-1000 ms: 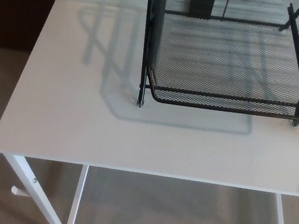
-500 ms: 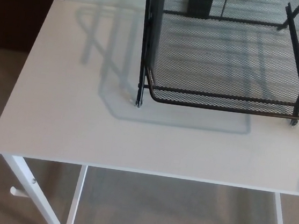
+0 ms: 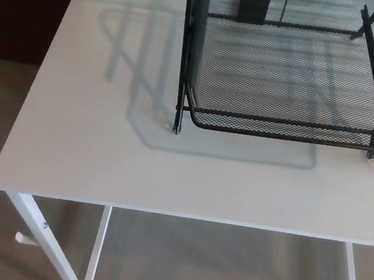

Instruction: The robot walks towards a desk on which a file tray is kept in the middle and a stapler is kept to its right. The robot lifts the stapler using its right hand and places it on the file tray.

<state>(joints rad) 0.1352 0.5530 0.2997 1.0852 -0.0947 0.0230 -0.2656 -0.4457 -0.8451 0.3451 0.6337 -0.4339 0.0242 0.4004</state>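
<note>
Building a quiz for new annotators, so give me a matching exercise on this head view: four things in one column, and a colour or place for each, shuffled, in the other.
Things:
1. file tray
2. desk
3. carpet
4. desk leg

Descriptions:
A. beige, seen below the table top
B. black wire mesh, upper right of the picture
C. white, slanting, lower left of the picture
D. white flat top, with the tray standing on it

Pairs: 1-B, 2-D, 3-A, 4-C.
</note>
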